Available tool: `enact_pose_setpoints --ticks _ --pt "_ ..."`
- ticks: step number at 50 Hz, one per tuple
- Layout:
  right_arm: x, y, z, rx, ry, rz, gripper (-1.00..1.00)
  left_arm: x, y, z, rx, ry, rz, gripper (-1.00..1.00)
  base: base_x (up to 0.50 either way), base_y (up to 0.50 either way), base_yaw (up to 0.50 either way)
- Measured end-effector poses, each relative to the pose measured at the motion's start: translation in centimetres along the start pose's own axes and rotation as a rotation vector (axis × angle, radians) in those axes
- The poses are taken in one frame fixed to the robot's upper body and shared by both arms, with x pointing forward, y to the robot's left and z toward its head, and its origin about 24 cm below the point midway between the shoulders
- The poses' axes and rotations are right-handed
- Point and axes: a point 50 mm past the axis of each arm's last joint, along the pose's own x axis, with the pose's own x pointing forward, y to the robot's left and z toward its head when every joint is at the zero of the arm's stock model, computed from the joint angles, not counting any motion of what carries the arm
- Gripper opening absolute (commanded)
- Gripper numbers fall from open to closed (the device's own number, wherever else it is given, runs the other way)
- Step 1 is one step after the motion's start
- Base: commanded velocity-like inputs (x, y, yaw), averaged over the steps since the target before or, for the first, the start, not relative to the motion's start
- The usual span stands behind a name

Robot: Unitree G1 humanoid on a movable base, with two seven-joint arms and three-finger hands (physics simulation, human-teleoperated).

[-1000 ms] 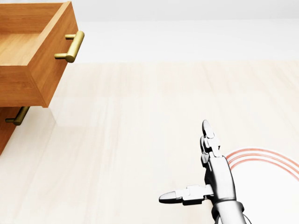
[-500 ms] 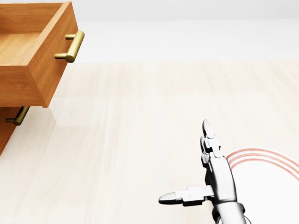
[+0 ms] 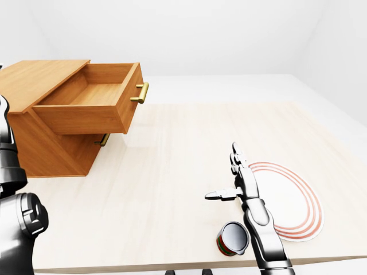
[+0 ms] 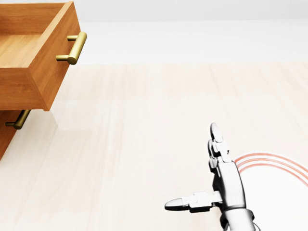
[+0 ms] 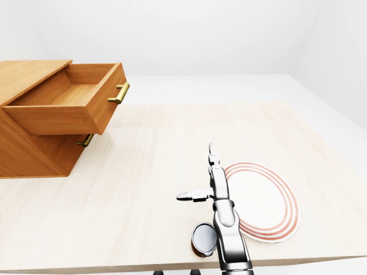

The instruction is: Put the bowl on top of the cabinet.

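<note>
The bowl (image 3: 292,201) — a shallow white dish with red rings round its rim — lies flat on the pale wooden table (image 3: 166,183), toward the lower right of the left-eye view, its opening facing upward. Being round, it shows no long axis. It sits well apart from the cabinet (image 3: 43,123), which stands at the left of the table with its upper drawer (image 3: 92,106) pulled out and a brass handle (image 3: 140,93) on the drawer's face.

The right hand (image 3: 236,182) hovers just beside the bowl's left edge, not touching it, fingers spread wide — two stretched toward the top of the view, the thumb (image 4: 185,202) sticking out to the left. A small can (image 3: 232,238) stands upright near the table's bottom edge, next to the right forearm. The left arm (image 3: 14,212) shows at the far left of the left-eye view; its hand's state cannot be told.
</note>
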Motion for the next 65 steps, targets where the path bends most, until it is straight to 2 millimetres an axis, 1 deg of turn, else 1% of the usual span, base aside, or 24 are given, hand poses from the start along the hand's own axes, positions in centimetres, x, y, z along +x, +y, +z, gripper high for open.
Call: enact_pose_setpoints --ticks 7,25,34,45,60,65 --pt "0.0 -0.1 0.0 0.001 -0.001 -0.002 1.0 0.0 -0.7 -2.0 0.078 0.088 -0.054 -0.98 0.0 0.0 0.0" --pt "-0.1 -0.2 0.1 0.003 -0.001 -0.005 1.0 -0.5 -1.0 -5.0 0.242 0.188 -0.143 -0.98 0.0 0.0 0.0" --pt "-0.1 -0.2 0.1 0.003 -0.001 -0.006 1.0 -0.8 -1.2 -5.6 0.334 0.171 -0.186 -0.99 0.0 0.0 0.0" --pt "-0.1 -0.3 0.0 0.003 0.0 -0.008 1.0 -1.9 -2.2 -6.2 0.462 0.114 -0.27 -0.99 0.0 0.0 0.0" --pt "0.0 -0.3 -0.1 0.002 0.001 -0.009 1.0 -3.4 -3.7 -6.4 0.572 0.042 -0.362 -0.98 0.0 0.0 0.0" --pt "0.0 -0.3 -0.1 0.002 0.001 -0.009 1.0 -3.5 -3.8 -6.4 0.586 0.029 -0.367 -0.98 0.0 0.0 0.0"
